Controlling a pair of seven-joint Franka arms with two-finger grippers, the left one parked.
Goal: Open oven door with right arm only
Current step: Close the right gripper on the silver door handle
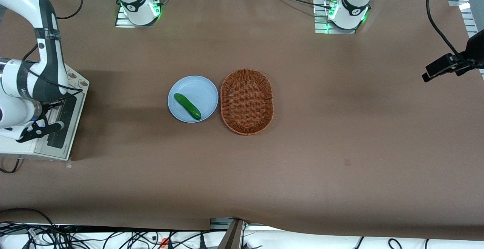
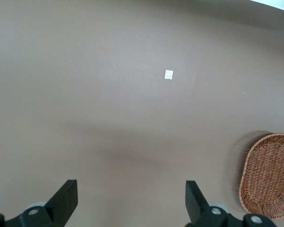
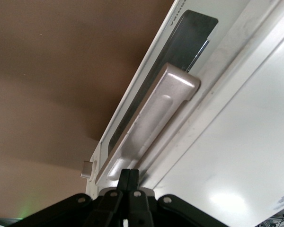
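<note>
The cream-white toaster oven (image 1: 17,147) stands at the working arm's end of the table. Its oven door (image 1: 62,124) shows a silver frame and dark glass (image 3: 191,33). The right arm (image 1: 45,52) bends down over the oven. My gripper (image 1: 38,128) hangs just above the door's upper edge. In the right wrist view the gripper (image 3: 129,174) is shut, its two black fingers pressed together with nothing between them. Their tips sit against one end of the silver bar handle (image 3: 154,120). The oven's white body (image 3: 236,156) lies beside the handle.
A light blue plate (image 1: 206,86) with a green cucumber (image 1: 187,106) sits mid-table. A brown wicker basket (image 1: 246,101) stands beside it, toward the parked arm's end. The parked arm's black gripper overhangs that end of the table.
</note>
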